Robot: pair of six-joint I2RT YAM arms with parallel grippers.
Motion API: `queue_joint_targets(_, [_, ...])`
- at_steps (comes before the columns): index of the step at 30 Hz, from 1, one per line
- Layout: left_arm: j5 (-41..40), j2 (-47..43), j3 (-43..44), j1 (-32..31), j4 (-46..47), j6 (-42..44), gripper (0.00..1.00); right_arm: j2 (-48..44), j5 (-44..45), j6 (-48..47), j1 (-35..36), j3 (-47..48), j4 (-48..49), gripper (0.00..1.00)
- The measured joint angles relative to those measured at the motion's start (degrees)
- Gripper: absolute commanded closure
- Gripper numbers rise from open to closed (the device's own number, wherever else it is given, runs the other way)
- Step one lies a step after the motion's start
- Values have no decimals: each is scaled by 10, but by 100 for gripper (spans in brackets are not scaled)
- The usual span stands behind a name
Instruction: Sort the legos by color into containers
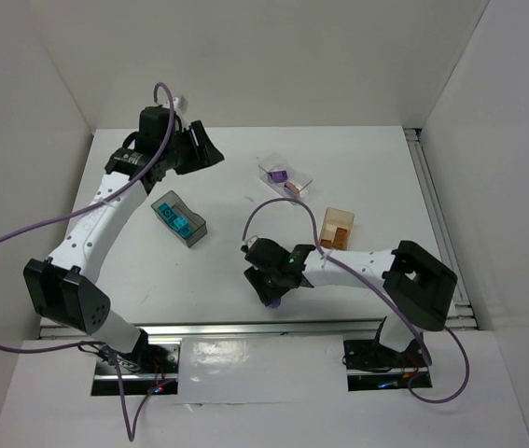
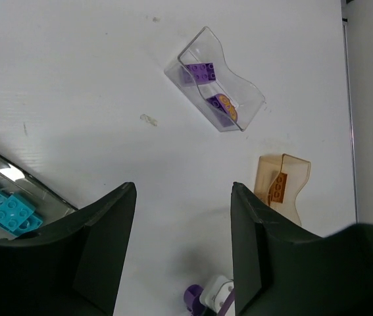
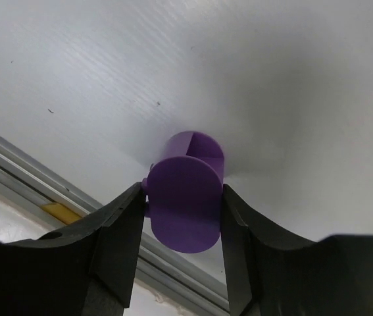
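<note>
Nearside of the clear container (image 2: 247, 97), well apart from it: right claw (image 3: 182, 217), pinched tight on the purple oval piece (image 3: 185, 204). The piece stands on edge between the pads, flat face to the wrist camera.
Height of piece: at the desk (image 1: 357, 159) surface or just off it; cannot tell which.
Left claw (image 2: 183, 197): spread wide, nothing in it, hanging high to the left of the clear container.
Clear container contents: purple brick (image 2: 200, 71) at one end. A second purple piece (image 2: 222, 108) with an orange-marked top lies at the other end, kind unclear.
Smoky container (image 1: 198, 233): left of the clear container and nearer the arms, teal bricks (image 1: 175, 217) inside.
Tan container (image 2: 295, 172): just nearside and right of the clear container, orange-brown brick (image 2: 278, 186) inside.
Step in hand: judged the closing one. The oval is grasped and no other loose lego shows on the desk.
Next move: likely lift, carry away from the arms to above the clear container, then let go over the gap between its two pieces. The gap looks tight, so an edge-on oval may catch the rim.
In the way: purple cable loop (image 1: 283, 200) arching between the right claw and the clear container. The tan container sits just beside the route. The left arm looks well off it.
</note>
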Motion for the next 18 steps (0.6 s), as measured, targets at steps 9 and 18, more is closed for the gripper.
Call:
queue_joint_targets(9, [-11, -2, 0, 9, -5, 10, 37, -9, 20, 7, -55, 30, -4, 66])
queue_joint_targets(18, [-51, -76, -29, 64, -19, 14, 37, 43, 68, 5, -245, 228, 26, 65])
